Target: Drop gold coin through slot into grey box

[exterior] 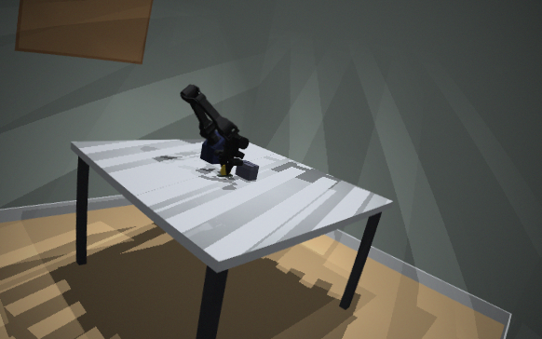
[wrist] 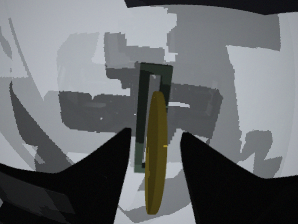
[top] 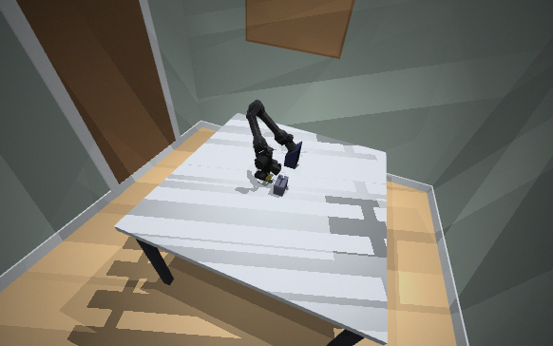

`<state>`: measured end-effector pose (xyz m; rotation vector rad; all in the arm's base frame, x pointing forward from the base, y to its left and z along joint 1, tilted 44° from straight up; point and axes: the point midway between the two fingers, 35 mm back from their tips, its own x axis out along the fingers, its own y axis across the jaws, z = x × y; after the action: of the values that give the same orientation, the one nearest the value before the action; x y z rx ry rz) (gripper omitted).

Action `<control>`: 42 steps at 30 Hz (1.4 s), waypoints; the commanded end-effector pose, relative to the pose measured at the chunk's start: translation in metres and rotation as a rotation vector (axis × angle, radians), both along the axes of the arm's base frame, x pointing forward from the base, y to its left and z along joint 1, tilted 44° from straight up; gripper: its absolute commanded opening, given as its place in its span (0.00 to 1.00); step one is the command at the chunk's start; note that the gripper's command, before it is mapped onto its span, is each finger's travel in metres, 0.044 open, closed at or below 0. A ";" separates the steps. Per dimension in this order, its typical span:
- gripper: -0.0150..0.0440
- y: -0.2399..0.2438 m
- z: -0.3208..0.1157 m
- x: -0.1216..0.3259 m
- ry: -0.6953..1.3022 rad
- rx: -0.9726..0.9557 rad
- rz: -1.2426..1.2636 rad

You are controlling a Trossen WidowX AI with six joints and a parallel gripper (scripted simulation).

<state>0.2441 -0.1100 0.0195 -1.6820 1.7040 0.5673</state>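
The gold coin [top: 269,178] [exterior: 223,170] [wrist: 156,160] stands on edge in the dark-green holder [wrist: 155,69], leaning slightly in the wrist view. My gripper [top: 267,176] [exterior: 226,169] [wrist: 156,136] is open, low over the holder, with its fingers on either side of the coin. In the wrist view a gap shows between the coin and each fingertip, so neither appears to touch it. The closed grey box [top: 280,186] [exterior: 247,170] stands close beside the holder. Its slot shows as a dark line in the lid in the top view. The fingers hide part of the coin in the top and exterior views.
The dark blue arm base [top: 293,156] [exterior: 210,153] stands on the white table [top: 228,209] [exterior: 154,186], behind the box. A dark edge [wrist: 215,4] crosses the top of the wrist view; I cannot tell what it is. Striped shadows cover the table.
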 end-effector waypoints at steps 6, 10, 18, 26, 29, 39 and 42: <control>0.26 -0.001 -0.004 -0.003 0.017 -0.005 0.002; 0.25 -0.001 -0.004 -0.003 0.017 -0.005 0.002; 0.25 0.000 -0.003 -0.003 0.017 -0.004 0.002; 0.25 0.014 0.009 0.000 0.016 0.003 0.003; 0.25 0.019 0.014 0.000 0.017 0.005 0.003; 0.25 0.037 0.030 0.000 0.017 0.007 0.003; 0.25 0.042 0.036 0.000 0.017 0.007 0.003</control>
<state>0.2417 -0.0743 0.0460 -1.6856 1.7248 0.6033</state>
